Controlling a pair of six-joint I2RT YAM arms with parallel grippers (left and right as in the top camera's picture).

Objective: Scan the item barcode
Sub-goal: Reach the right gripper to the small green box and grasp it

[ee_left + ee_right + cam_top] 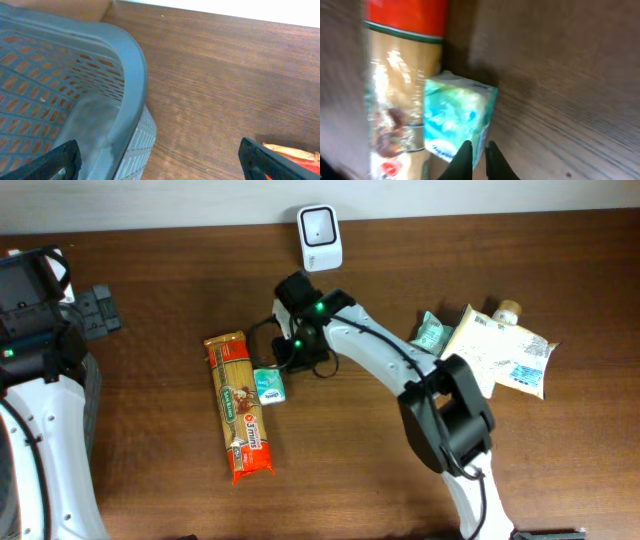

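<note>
A small teal tissue pack (268, 386) lies on the wooden table against a long red-and-tan pasta packet (238, 405). My right gripper (285, 368) reaches down to the pack's right edge. In the right wrist view its fingers (461, 161) stand almost together at the tissue pack (455, 122), with nothing between them. The white scanner (320, 238) stands at the back edge, behind the right arm. Over at the far left, my left gripper (160, 167) hangs wide open with nothing in it, above a grey basket rim (127, 80).
A pale yellow packet (500, 355) and a small teal pouch (430, 332) lie at the right. The black piece at the back left is part of my left gripper. The pasta's end (292, 152) shows beside the left gripper's right finger.
</note>
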